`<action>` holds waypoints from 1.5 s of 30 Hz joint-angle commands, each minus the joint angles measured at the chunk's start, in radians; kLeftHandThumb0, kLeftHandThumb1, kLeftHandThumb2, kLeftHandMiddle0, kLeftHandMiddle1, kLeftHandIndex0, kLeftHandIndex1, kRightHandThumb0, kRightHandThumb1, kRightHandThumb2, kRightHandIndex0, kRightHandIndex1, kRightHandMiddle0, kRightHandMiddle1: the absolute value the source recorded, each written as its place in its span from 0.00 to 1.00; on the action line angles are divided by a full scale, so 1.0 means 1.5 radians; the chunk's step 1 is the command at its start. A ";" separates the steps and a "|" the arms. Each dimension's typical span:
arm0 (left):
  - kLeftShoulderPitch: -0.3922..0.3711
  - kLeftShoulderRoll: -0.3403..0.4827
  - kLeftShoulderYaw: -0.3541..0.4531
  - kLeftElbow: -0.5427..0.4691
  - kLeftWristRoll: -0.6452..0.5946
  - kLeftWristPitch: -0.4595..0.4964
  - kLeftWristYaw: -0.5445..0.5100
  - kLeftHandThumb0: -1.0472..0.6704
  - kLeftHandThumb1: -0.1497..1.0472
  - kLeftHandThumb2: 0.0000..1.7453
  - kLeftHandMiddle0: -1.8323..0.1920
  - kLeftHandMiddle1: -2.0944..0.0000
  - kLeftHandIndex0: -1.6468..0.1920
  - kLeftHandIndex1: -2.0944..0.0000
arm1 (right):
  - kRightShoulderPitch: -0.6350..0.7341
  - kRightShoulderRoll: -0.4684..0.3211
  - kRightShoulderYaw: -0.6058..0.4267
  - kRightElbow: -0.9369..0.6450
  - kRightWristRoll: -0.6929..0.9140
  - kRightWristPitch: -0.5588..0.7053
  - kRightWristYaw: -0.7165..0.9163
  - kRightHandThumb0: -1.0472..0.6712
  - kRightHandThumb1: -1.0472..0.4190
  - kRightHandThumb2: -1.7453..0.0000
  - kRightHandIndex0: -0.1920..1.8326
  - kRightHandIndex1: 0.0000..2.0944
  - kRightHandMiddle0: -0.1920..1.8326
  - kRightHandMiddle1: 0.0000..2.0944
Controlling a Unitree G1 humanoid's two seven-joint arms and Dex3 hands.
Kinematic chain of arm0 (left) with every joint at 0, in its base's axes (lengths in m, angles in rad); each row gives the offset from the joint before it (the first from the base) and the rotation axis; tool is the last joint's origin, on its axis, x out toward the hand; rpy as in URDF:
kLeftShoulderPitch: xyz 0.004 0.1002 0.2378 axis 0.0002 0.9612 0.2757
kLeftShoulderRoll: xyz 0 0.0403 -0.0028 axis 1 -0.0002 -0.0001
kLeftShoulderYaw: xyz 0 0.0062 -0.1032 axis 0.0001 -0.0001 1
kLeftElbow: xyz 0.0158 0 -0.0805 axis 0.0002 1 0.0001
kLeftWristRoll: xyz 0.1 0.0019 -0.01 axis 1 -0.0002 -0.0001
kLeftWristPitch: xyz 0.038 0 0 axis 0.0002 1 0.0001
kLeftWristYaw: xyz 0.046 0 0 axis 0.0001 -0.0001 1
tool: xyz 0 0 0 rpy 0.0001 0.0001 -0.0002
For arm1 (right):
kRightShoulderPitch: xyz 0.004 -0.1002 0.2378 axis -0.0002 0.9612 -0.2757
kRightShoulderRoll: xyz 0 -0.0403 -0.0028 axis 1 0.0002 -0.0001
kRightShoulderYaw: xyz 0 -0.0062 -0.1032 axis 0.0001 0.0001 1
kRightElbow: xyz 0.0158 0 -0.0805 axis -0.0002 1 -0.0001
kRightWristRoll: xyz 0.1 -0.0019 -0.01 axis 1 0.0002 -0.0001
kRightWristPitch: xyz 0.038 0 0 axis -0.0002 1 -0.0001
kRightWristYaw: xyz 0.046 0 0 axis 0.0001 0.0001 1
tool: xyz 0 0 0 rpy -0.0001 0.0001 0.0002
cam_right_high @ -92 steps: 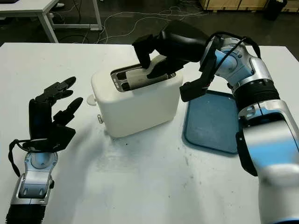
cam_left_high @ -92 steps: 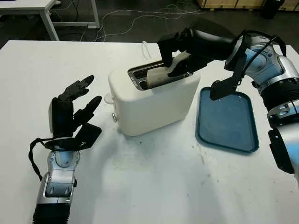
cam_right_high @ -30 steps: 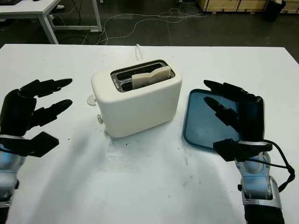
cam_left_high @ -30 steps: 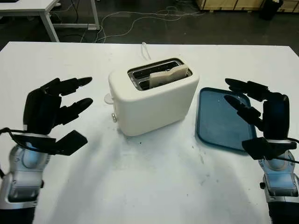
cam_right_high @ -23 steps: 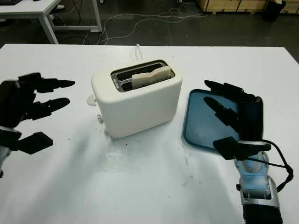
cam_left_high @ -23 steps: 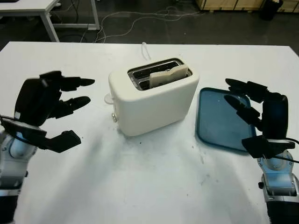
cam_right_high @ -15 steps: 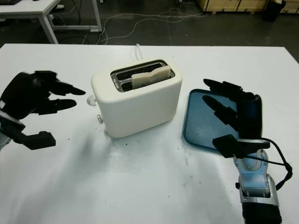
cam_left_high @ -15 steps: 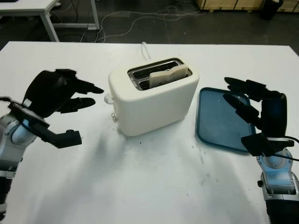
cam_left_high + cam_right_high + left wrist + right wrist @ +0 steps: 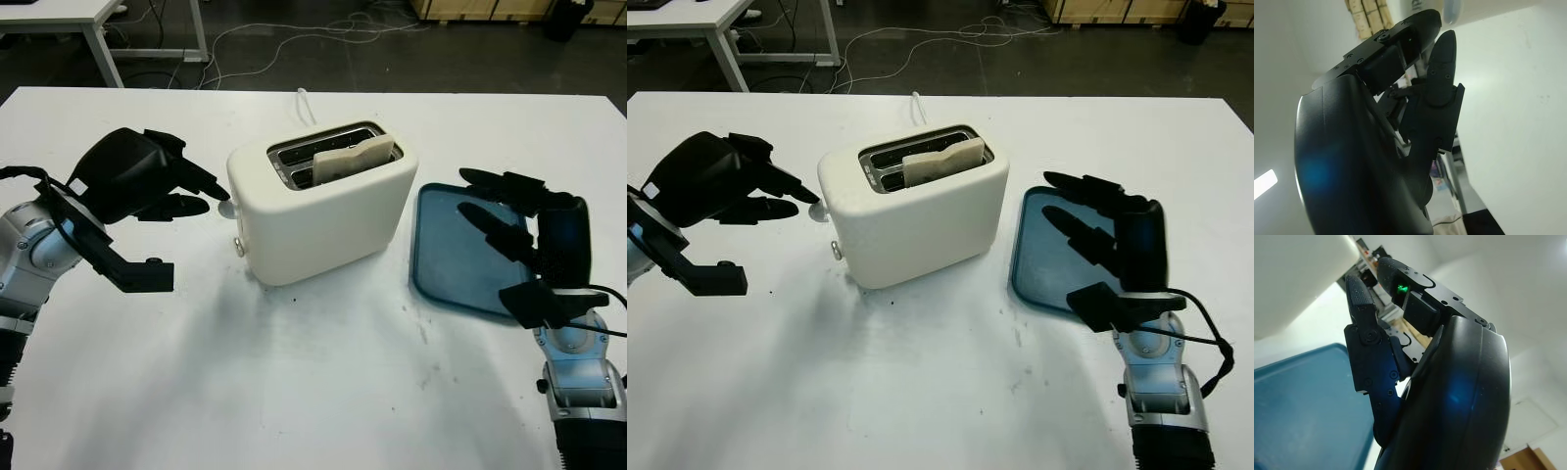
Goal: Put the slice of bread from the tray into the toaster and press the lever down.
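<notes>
Pale bread slice (image 9: 354,158) upright in white toaster (image 9: 323,206); blue tray (image 9: 472,251) bare.

One white toaster (image 9: 318,211) with two slots stands on the bench (image 9: 294,372). One slice of bread (image 9: 353,157) sits in the near slot. One blue tray (image 9: 468,250) lies to its right. Two black robot hands appear: left hand (image 9: 137,186), right hand (image 9: 534,250).
</notes>
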 commanded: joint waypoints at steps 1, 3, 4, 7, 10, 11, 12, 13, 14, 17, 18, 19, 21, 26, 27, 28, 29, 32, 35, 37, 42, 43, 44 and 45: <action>-0.002 0.003 -0.004 -0.006 0.004 -0.001 -0.004 0.42 0.89 0.07 0.57 0.38 0.31 0.94 | -0.009 0.007 0.004 0.011 0.016 0.004 0.004 0.36 0.09 0.98 0.61 0.08 0.58 0.00; 0.000 0.003 -0.004 -0.007 0.003 -0.003 -0.004 0.42 0.89 0.07 0.57 0.38 0.31 0.94 | -0.011 0.008 0.005 0.016 0.018 -0.002 0.004 0.36 0.09 0.98 0.61 0.08 0.57 0.00; 0.000 0.003 -0.003 -0.007 0.003 -0.004 -0.003 0.42 0.89 0.07 0.57 0.38 0.31 0.94 | -0.012 0.009 0.005 0.018 0.018 -0.004 0.004 0.36 0.09 0.97 0.61 0.08 0.57 0.00; 0.003 0.002 -0.002 -0.010 0.001 -0.009 0.000 0.42 0.89 0.07 0.57 0.37 0.31 0.93 | -0.012 0.009 0.005 0.017 0.014 0.003 0.002 0.37 0.09 0.97 0.61 0.08 0.57 0.00; 0.005 0.002 -0.002 -0.013 0.004 -0.018 0.004 0.43 0.89 0.07 0.58 0.37 0.31 0.93 | -0.012 0.008 0.005 0.014 0.009 0.010 0.002 0.37 0.09 0.97 0.60 0.08 0.57 0.00; 0.006 0.002 -0.002 -0.016 0.002 -0.017 0.002 0.43 0.89 0.07 0.58 0.36 0.31 0.93 | -0.012 0.009 0.004 0.013 0.011 0.012 0.003 0.37 0.09 0.97 0.60 0.08 0.56 0.00; 0.008 0.002 -0.001 -0.019 0.001 -0.016 0.000 0.43 0.89 0.08 0.58 0.36 0.32 0.93 | -0.012 0.009 0.004 0.014 0.012 0.012 0.003 0.37 0.09 0.97 0.60 0.08 0.56 0.00; 0.009 0.002 0.000 -0.022 0.000 -0.015 -0.002 0.43 0.89 0.08 0.59 0.36 0.32 0.92 | -0.013 0.009 0.004 0.016 0.012 0.011 0.003 0.37 0.09 0.97 0.60 0.08 0.56 0.00; 0.011 0.002 0.000 -0.025 0.000 -0.013 -0.003 0.43 0.89 0.08 0.59 0.36 0.32 0.92 | -0.013 0.008 0.004 0.018 0.011 0.009 0.002 0.37 0.09 0.97 0.60 0.08 0.56 0.00; 0.015 0.002 0.001 -0.033 0.000 -0.010 -0.005 0.43 0.89 0.09 0.59 0.38 0.32 0.92 | -0.014 0.007 0.004 0.020 0.011 0.009 0.003 0.38 0.09 0.97 0.60 0.08 0.56 0.00; 0.016 0.002 0.001 -0.035 0.000 -0.008 -0.006 0.43 0.89 0.09 0.58 0.37 0.33 0.91 | -0.014 0.007 0.004 0.019 0.010 0.013 0.003 0.38 0.09 0.97 0.60 0.08 0.56 0.00; 0.016 0.002 0.000 -0.036 0.001 -0.008 -0.006 0.43 0.89 0.10 0.59 0.38 0.33 0.91 | -0.014 0.007 0.004 0.018 0.009 0.016 0.003 0.37 0.09 0.97 0.60 0.08 0.56 0.00; 0.017 0.002 0.000 -0.038 -0.001 -0.010 -0.006 0.42 0.89 0.11 0.59 0.39 0.33 0.91 | -0.013 0.007 0.005 0.015 0.007 0.022 0.005 0.37 0.09 0.97 0.60 0.08 0.56 0.00; 0.020 -0.001 0.001 -0.043 -0.004 -0.011 -0.007 0.42 0.89 0.12 0.58 0.41 0.33 0.90 | -0.011 0.011 0.007 0.005 0.009 0.044 0.007 0.38 0.09 0.97 0.60 0.08 0.57 0.00; 0.020 -0.001 0.001 -0.045 -0.004 -0.010 -0.008 0.42 0.89 0.12 0.58 0.40 0.33 0.90 | -0.011 0.012 0.008 0.004 0.010 0.046 0.007 0.38 0.09 0.97 0.60 0.08 0.57 0.00; 0.021 -0.001 0.001 -0.047 -0.004 -0.011 -0.006 0.43 0.89 0.12 0.58 0.40 0.33 0.89 | -0.012 0.014 0.008 0.004 0.012 0.046 0.007 0.38 0.09 0.97 0.60 0.08 0.57 0.00; 0.021 -0.002 0.002 -0.047 -0.004 -0.011 -0.005 0.43 0.89 0.11 0.58 0.40 0.33 0.89 | -0.012 0.015 0.009 0.005 0.013 0.045 0.007 0.38 0.09 0.97 0.60 0.08 0.57 0.00; 0.022 -0.005 0.002 -0.044 -0.009 -0.014 -0.004 0.43 0.89 0.10 0.57 0.39 0.34 0.89 | -0.012 0.018 0.010 0.008 0.009 0.049 0.005 0.38 0.09 0.96 0.60 0.08 0.57 0.00; 0.023 -0.005 0.002 -0.043 -0.010 -0.015 -0.005 0.43 0.89 0.10 0.58 0.39 0.34 0.88 | -0.013 0.022 0.010 0.009 0.012 0.052 0.005 0.38 0.09 0.95 0.59 0.08 0.56 0.00; 0.024 -0.004 0.002 -0.045 -0.009 -0.011 -0.009 0.43 0.89 0.11 0.58 0.39 0.34 0.88 | -0.013 0.023 0.010 0.008 0.014 0.052 0.005 0.39 0.09 0.95 0.59 0.08 0.56 0.00; 0.024 -0.008 0.002 -0.038 -0.010 -0.020 0.000 0.43 0.89 0.10 0.58 0.38 0.35 0.86 | -0.011 0.023 0.009 -0.001 0.012 0.058 0.008 0.39 0.09 0.95 0.59 0.08 0.56 0.00; 0.023 -0.008 0.001 -0.039 -0.010 -0.020 -0.001 0.43 0.89 0.10 0.58 0.39 0.35 0.86 | -0.011 0.022 0.009 -0.002 0.013 0.058 0.008 0.39 0.09 0.95 0.59 0.08 0.56 0.00; 0.022 -0.008 0.001 -0.038 -0.010 -0.023 0.000 0.43 0.89 0.11 0.58 0.39 0.35 0.85 | -0.010 0.022 0.008 -0.004 0.013 0.059 0.009 0.39 0.09 0.95 0.59 0.08 0.56 0.00; 0.022 -0.008 0.001 -0.038 -0.010 -0.022 -0.001 0.43 0.89 0.10 0.58 0.39 0.36 0.85 | -0.009 0.021 0.008 -0.005 0.014 0.059 0.010 0.39 0.09 0.95 0.59 0.08 0.56 0.00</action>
